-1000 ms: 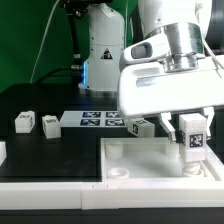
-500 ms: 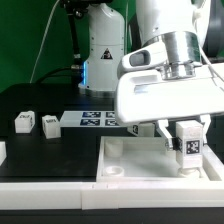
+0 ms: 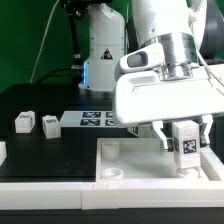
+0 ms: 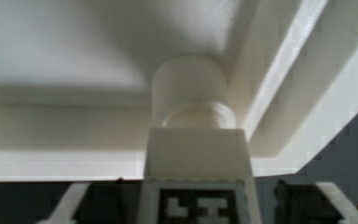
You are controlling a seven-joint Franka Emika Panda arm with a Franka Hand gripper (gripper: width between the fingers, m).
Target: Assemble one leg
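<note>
My gripper is open around the leg, a small white post whose tag faces the camera. It stands upright on the near right corner of the large white panel, with its lower end down at the panel's surface. In the wrist view the leg fills the middle between the dark fingers. Its far end meets a round raised boss in the panel's rimmed corner. The gripper sits at the picture's edge.
Two loose legs lie on the black table at the exterior view's left. Another white part shows at the left edge. The marker board lies behind, with one more leg by it. The robot base stands at the back.
The gripper and the leg have moved a little to the exterior view's left and lower. The panel has also slid slightly to the left.
</note>
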